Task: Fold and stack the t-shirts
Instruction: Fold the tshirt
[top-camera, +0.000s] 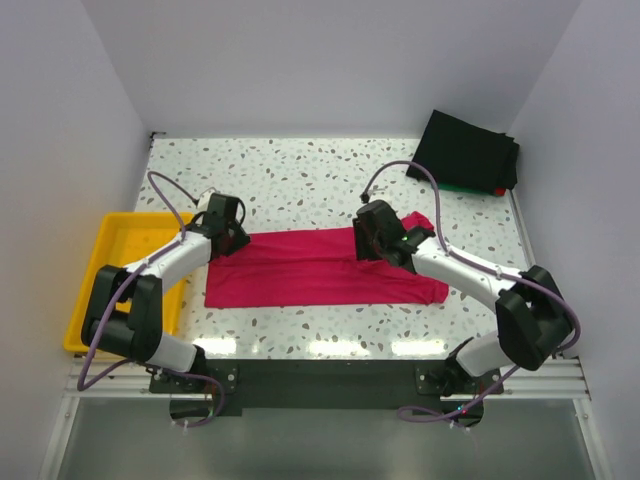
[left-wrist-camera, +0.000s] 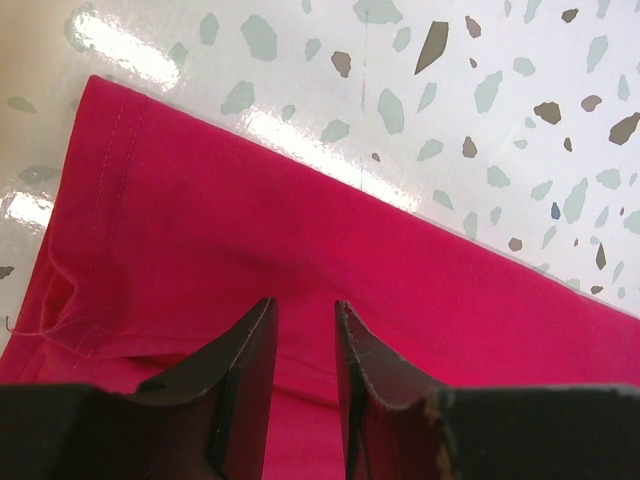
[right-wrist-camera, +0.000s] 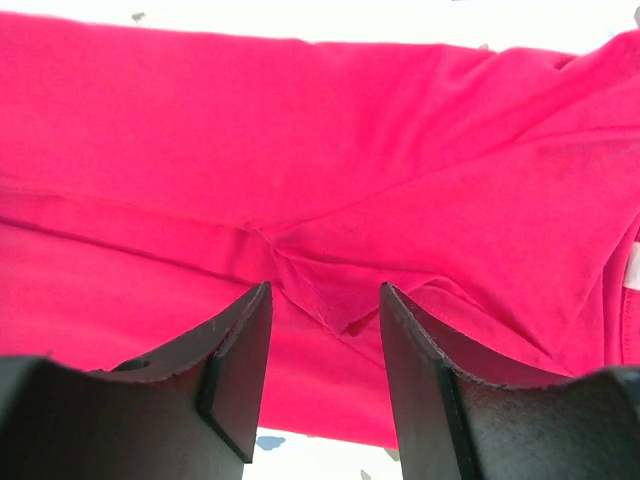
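Note:
A crimson-pink t-shirt (top-camera: 320, 268) lies folded into a long strip across the middle of the table. My left gripper (top-camera: 232, 238) hovers at its left end. In the left wrist view its jaws (left-wrist-camera: 305, 305) stand a little apart over the cloth (left-wrist-camera: 300, 220) near a stitched hem, with nothing pinched. My right gripper (top-camera: 368, 240) is over the strip's right part. It is open (right-wrist-camera: 325, 290), with a raised crease of the shirt (right-wrist-camera: 300, 120) lying loose between its fingers. A white tag (right-wrist-camera: 632, 268) peeks in at the right edge. Folded t-shirts (top-camera: 468, 150), black on top with green and red edges below, sit at the far right corner.
A yellow tray (top-camera: 100, 260) sits at the table's left edge, beside the left arm. White walls close in the table on the left, right and far sides. Speckled tabletop (top-camera: 300, 180) shows beyond the shirt.

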